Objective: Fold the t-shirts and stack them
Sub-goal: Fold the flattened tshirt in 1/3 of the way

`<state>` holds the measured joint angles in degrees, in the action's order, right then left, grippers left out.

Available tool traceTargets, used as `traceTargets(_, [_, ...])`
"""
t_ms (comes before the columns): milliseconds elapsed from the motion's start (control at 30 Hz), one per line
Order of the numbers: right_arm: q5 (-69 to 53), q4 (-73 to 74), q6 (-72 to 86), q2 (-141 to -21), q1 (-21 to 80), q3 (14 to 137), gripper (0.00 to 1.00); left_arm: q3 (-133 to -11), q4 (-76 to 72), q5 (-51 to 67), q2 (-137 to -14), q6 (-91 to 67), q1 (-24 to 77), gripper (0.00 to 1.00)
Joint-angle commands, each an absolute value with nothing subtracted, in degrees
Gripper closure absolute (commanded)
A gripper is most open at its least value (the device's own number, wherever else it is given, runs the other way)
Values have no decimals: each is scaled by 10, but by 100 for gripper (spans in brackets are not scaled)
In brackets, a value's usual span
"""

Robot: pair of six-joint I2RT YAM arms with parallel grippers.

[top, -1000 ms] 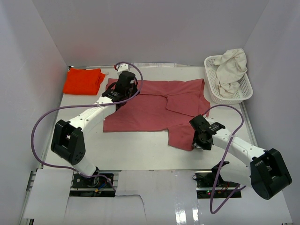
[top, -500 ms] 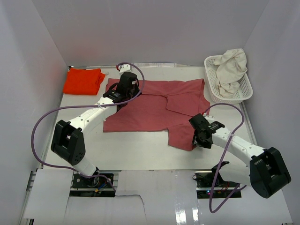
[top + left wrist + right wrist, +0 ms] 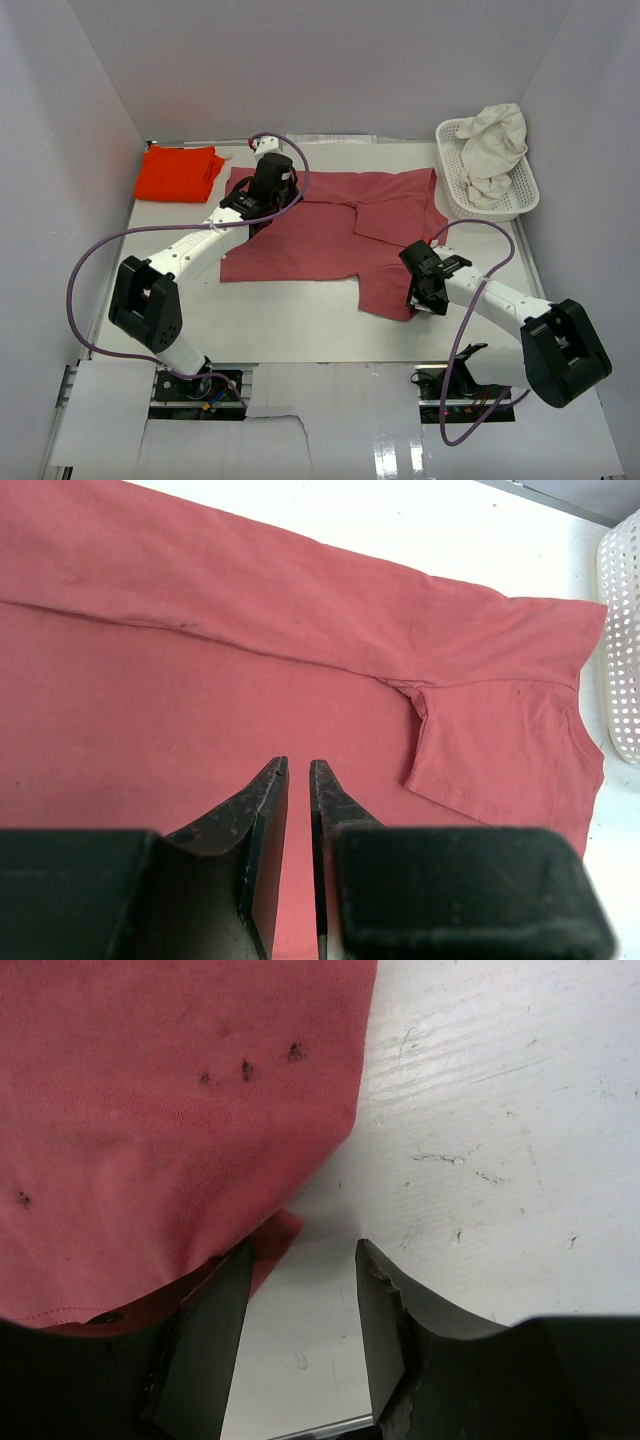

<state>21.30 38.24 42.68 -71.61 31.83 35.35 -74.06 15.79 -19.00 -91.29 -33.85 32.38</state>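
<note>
— Overhead, the right gripper (image 3: pixel 422 290) has been edging inward; the rose-red t-shirt (image 3: pixel 330 235) is lying spread mid-table.
— Left wrist: the left gripper (image 3: pixel 298 765) is holding its jaws narrowly apart, empty. Right wrist: jaws are gaping, straddling the hem corner.

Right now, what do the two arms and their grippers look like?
The left arm and right arm are white shells with bulky black joints; a lilac cable loops along each. The left gripper and right gripper are black, with flat wedge-shaped fingers.

Probably a lab: white-walled test enclosure (image 3: pixel 330 70)
</note>
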Motion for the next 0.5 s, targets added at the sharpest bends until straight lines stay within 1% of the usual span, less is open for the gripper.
traceTargets(0, [217, 449, 455, -727, 320, 336, 48, -744, 146, -192, -893, -334, 326, 74])
traceTargets(233, [214, 513, 504, -688, 347, 343, 48, -740, 141, -189, -893, -332, 326, 74])
traceTargets(467, [234, 619, 534, -737, 362, 388, 49, -734, 136, -188, -889, -330, 326, 74])
